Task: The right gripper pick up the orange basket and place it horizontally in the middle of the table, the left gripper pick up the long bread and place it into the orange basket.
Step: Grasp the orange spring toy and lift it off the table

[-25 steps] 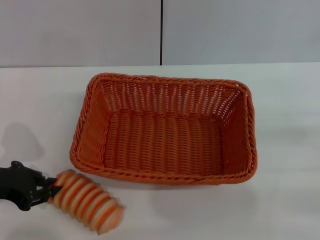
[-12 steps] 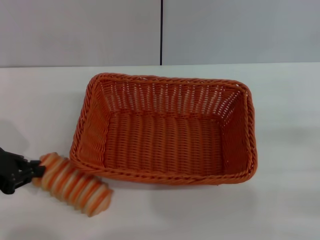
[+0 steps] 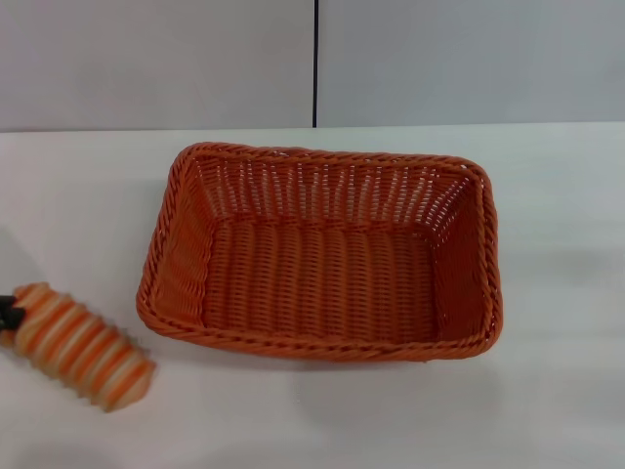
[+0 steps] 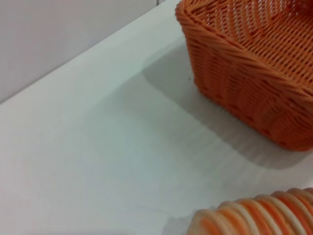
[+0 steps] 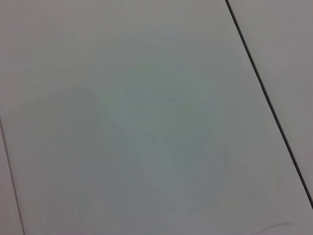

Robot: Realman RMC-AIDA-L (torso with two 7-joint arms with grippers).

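The orange basket (image 3: 322, 252) lies empty with its long side across the middle of the white table (image 3: 547, 391); the left wrist view shows one of its corners (image 4: 244, 73). The long bread (image 3: 78, 346), striped orange and cream, is at the front left, apart from the basket's near left corner, and its end also shows in the left wrist view (image 4: 259, 215). Only a black sliver of my left gripper (image 3: 8, 315) shows at the picture's left edge, shut on the bread's left end. My right gripper is out of view.
A grey wall with a dark vertical seam (image 3: 314, 63) stands behind the table. The right wrist view shows only grey panels with a dark seam (image 5: 266, 93). Bare tabletop (image 4: 98, 147) lies left of and in front of the basket.
My left gripper has moved left and slightly back with the long bread, sliding almost out of the head view. The basket has stayed put.
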